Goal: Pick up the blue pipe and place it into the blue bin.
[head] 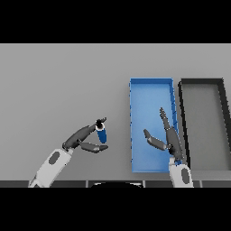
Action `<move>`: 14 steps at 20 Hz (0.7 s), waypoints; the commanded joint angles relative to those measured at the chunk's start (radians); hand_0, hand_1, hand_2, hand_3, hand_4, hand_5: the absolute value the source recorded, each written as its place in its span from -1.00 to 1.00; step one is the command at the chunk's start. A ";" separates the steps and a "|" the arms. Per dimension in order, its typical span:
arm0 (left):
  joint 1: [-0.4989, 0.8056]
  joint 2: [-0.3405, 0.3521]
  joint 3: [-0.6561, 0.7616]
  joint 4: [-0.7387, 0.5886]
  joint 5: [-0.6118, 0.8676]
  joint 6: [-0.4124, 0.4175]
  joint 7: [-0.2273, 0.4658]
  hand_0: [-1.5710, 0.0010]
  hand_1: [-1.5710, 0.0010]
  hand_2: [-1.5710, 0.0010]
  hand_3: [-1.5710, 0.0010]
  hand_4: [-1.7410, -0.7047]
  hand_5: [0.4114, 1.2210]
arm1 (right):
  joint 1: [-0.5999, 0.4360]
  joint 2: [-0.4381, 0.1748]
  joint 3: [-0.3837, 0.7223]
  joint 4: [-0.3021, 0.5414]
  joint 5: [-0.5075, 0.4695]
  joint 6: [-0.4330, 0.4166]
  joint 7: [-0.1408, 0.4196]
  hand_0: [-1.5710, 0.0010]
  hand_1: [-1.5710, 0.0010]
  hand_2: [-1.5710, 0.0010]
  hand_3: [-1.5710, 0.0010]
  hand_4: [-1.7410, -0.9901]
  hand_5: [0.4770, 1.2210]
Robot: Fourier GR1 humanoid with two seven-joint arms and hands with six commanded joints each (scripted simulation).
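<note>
Both hands lower frame: left hand [83, 140] fingers open around blue pipe [102, 134], left of blue bin [151, 88]; right hand [164, 135] fingers spread, holding nothing, over bin.

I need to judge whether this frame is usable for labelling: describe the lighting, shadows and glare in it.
Head view: light is flat and even across the grey table, with no glare. No cast shadow is visible under the blue pipe or either hand. The blue bin and the black bin show only slightly darker inner walls. The fingers look dark with little shading.
</note>
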 commanded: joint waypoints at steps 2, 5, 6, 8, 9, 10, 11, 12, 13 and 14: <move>-0.027 -0.018 -0.007 0.020 -0.012 -0.003 -0.015 1.00 1.00 1.00 1.00 0.18 -0.87 | 0.001 0.007 0.007 0.011 0.012 -0.006 -0.003 1.00 1.00 1.00 1.00 0.44 -0.66; -0.043 -0.071 -0.004 0.063 0.016 -0.014 -0.034 1.00 1.00 1.00 1.00 0.06 -0.75 | 0.006 0.002 -0.004 0.000 -0.008 0.001 -0.004 1.00 1.00 1.00 1.00 0.42 -0.65; -0.040 -0.080 -0.003 0.069 0.018 -0.014 -0.057 1.00 1.00 1.00 1.00 0.02 -0.70 | -0.006 0.004 -0.010 0.003 -0.012 -0.003 0.012 1.00 1.00 1.00 1.00 0.43 -0.65; -0.051 -0.118 -0.001 0.086 0.029 -0.003 -0.052 1.00 0.95 0.86 0.94 -0.09 -0.57 | 0.001 -0.002 -0.006 0.012 0.005 -0.006 0.005 1.00 1.00 1.00 1.00 0.45 -0.66; -0.051 -0.125 0.002 0.092 0.030 0.001 -0.062 0.96 0.82 0.71 0.85 -0.13 -0.49 | -0.003 -0.006 -0.010 0.002 0.003 -0.008 0.004 1.00 1.00 1.00 1.00 0.45 -0.66; -0.046 -0.126 0.006 0.083 0.033 0.009 -0.065 0.87 0.66 0.54 0.72 -0.18 -0.41 | 0.002 -0.003 -0.009 0.008 -0.005 -0.001 0.004 1.00 1.00 1.00 1.00 0.45 -0.66; -0.039 -0.141 0.009 0.087 0.052 0.007 -0.057 0.63 0.42 0.31 0.38 -0.23 -0.13 | -0.006 -0.003 -0.017 0.005 -0.018 0.000 0.014 1.00 1.00 1.00 1.00 0.44 -0.66; -0.039 -0.148 0.015 0.091 0.062 0.010 -0.043 0.36 0.14 0.07 0.10 -0.37 0.10 | -0.006 -0.002 -0.013 0.008 -0.014 0.001 0.012 1.00 1.00 1.00 1.00 0.45 -0.66; -0.042 -0.158 0.002 0.091 0.047 0.019 -0.034 0.09 -0.09 -0.15 -0.12 -0.49 0.28 | -0.004 -0.002 -0.013 0.010 -0.016 0.004 0.004 1.00 1.00 1.00 1.00 0.45 -0.66; -0.049 -0.164 -0.005 0.098 0.035 0.015 -0.048 -0.13 -0.27 -0.32 -0.29 -0.59 0.42 | -0.004 0.000 -0.015 0.017 -0.018 0.003 0.001 1.00 1.00 1.00 1.00 0.45 -0.66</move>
